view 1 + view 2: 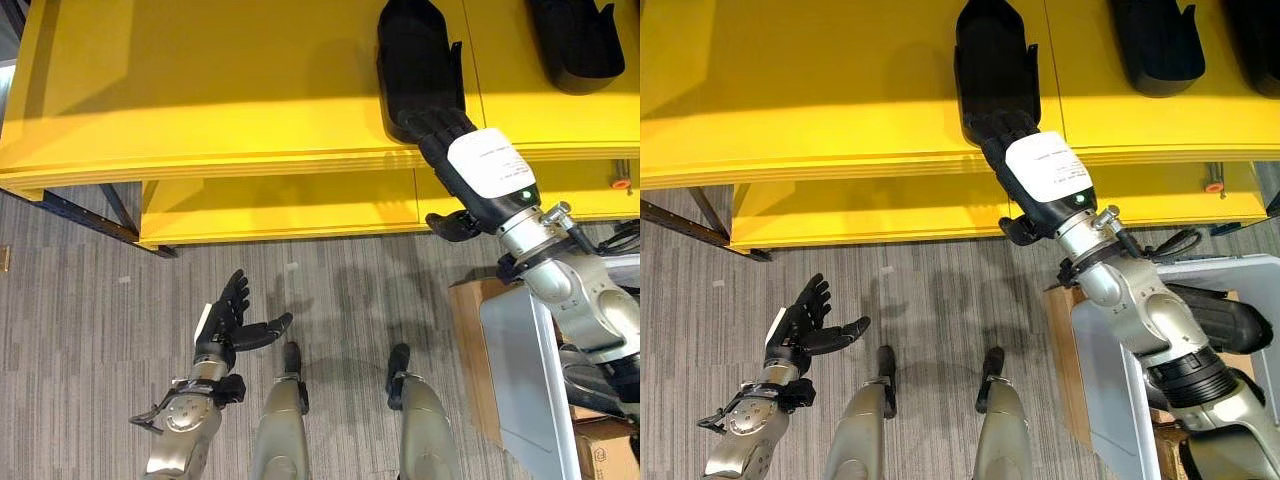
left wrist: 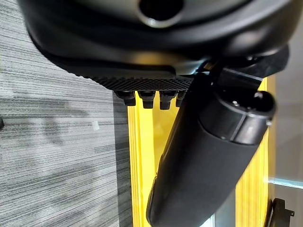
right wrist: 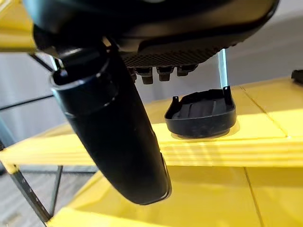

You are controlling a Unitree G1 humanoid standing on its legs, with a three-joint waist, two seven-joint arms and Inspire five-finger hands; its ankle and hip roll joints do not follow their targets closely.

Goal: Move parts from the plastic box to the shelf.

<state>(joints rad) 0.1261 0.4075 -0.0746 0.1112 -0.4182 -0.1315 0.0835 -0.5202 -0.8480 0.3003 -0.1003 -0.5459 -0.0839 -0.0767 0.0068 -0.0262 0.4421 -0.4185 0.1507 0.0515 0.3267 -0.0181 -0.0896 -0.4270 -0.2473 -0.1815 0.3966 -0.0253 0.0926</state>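
A black moulded part [image 1: 415,60] lies on the top level of the yellow shelf [image 1: 200,90], near its front edge. My right hand [image 1: 490,165] reaches up to that edge, its straight fingers at the part's near end and its thumb hanging below the shelf lip. In the right wrist view the part [image 3: 201,113] sits on the shelf just past the fingertips, with nothing in the hand, so it is open. My left hand [image 1: 225,315] hovers low over the floor, fingers spread and holding nothing. The pale plastic box [image 1: 1110,370] stands at the lower right, with a dark part [image 1: 1225,315] in it.
Two more black parts [image 1: 1155,40] [image 1: 1260,30] rest further right on the top level. A lower yellow level [image 1: 280,205] juts out underneath. A cardboard box [image 1: 470,340] stands beside the plastic box. A small orange piece [image 1: 621,183] sits at the shelf's right end. Grey carpet [image 1: 80,330] lies in front.
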